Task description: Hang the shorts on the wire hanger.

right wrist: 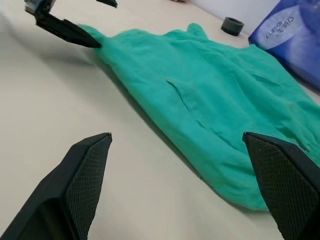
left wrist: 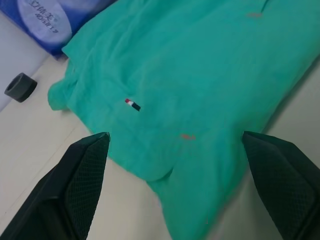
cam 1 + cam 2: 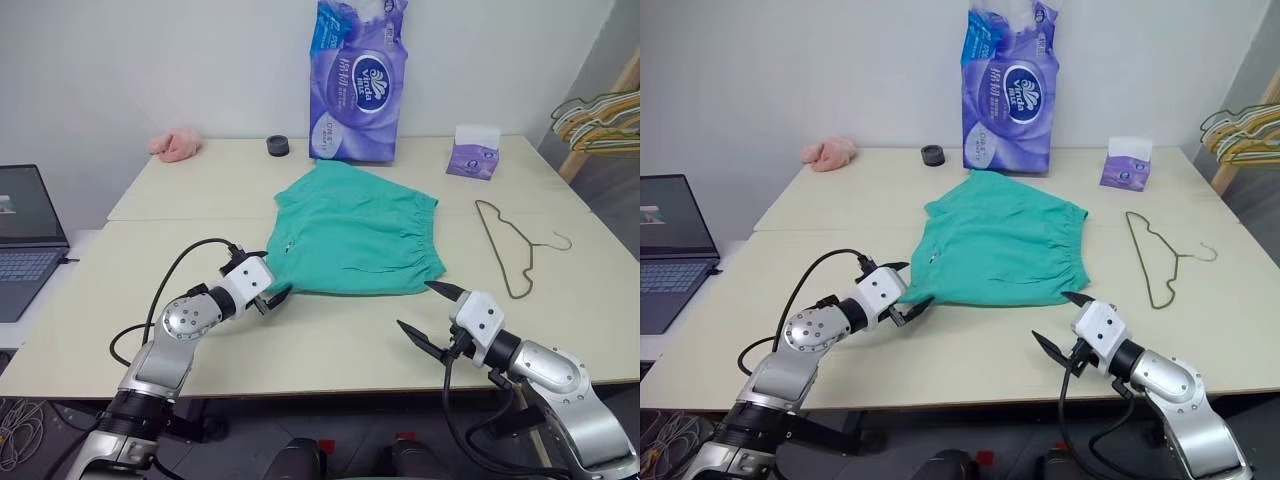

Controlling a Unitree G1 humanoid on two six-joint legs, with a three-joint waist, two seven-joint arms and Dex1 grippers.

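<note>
Left gripper (image 3: 268,282): jaws wide apart, empty, at the near-left corner of the shorts.
Teal-green fabric shorts (image 3: 355,235): flat on the cream tabletop (image 3: 330,350).
Right gripper (image 3: 428,318): jaws wide apart, empty.
Thin olive-green wire hanger (image 3: 510,245): right of shorts.

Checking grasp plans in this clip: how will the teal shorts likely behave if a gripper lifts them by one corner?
The shorts lie flat and wrinkled, so they will probably droop and fold. The thin fabric looks light. On the smooth table they may slide when pushed.

Purple tissue pack (image 3: 1007,92) at the bench's far edge carries an oval brand logo; lettering reads "Vinda".
</note>
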